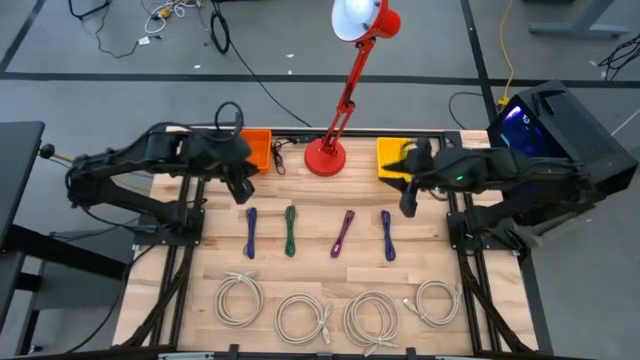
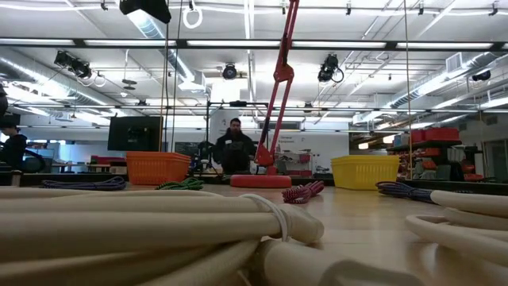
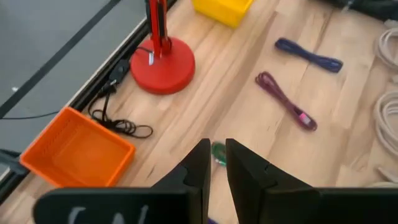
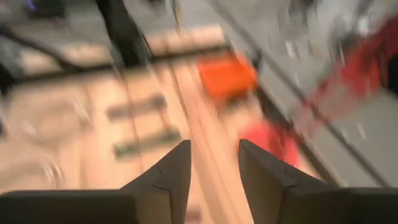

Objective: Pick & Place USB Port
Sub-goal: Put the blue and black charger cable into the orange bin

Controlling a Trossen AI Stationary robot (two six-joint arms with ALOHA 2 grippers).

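Observation:
Several short bundled USB cables lie flat in a row mid-table: blue (image 1: 250, 232), green (image 1: 290, 230), purple (image 1: 343, 232) and blue (image 1: 387, 235). An orange basket (image 1: 258, 148) stands at the far left and a yellow basket (image 1: 393, 158) at the far right. My left gripper (image 1: 245, 195) hangs raised near the orange basket, tilted down. Its fingers (image 3: 217, 144) stand a narrow gap apart and are empty, with the green cable's end (image 3: 219, 152) below them. My right gripper (image 1: 407, 207) hangs raised by the yellow basket, open (image 4: 214, 146) and empty.
A red desk lamp stands on its round base (image 1: 325, 157) between the baskets, and its black cord (image 3: 115, 118) is bunched beside the orange basket. Several white coiled cables (image 1: 303, 318) lie along the near edge. A person (image 2: 234, 147) sits beyond the table's far side.

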